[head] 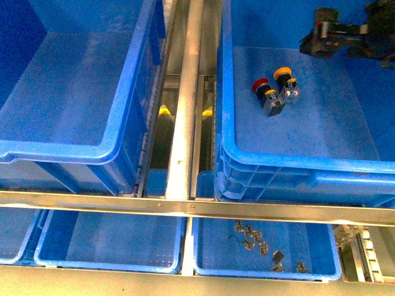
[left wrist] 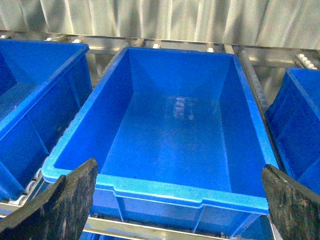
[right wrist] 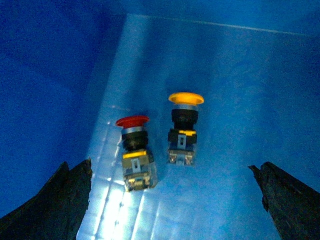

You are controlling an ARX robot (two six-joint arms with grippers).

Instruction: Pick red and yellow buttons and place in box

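A metal roller rack (head: 185, 117) runs ahead of you, its silver rail dividing two large deep blue bins, with a crossbar (head: 197, 206) along the front and shallow blue trays below. The lower right tray (head: 265, 246) holds a scatter of small grey metal parts (head: 256, 240).

In the right-hand bin, the box (head: 296, 163) with the thick, doubled-looking rim, you see the red button (head: 262, 87) and the yellow button (head: 285, 79) lying on their sides on the floor, just beside each other, caps pointing toward the far wall. Your right wrist camera looks straight down on the pair: the red button (right wrist: 134, 150) and the yellow button (right wrist: 184, 127) lie side by side, nearly parallel, with a narrow gap between them.

Your right pincer (head: 321, 38) hangs above the far right part of that box, clear of both buttons. In the right wrist view its two dark fingers (right wrist: 55, 205) frame the picture's edges, spread wide, with nothing between them.

Your left arm does not show in the front view. Its wrist camera faces an empty large blue bin (left wrist: 165, 192) on the rollers, neighbouring bins to either side, and corrugated metal sheeting (left wrist: 160, 20) behind. The left pincer's fingers (left wrist: 65, 205) stand wide apart, holding nothing.
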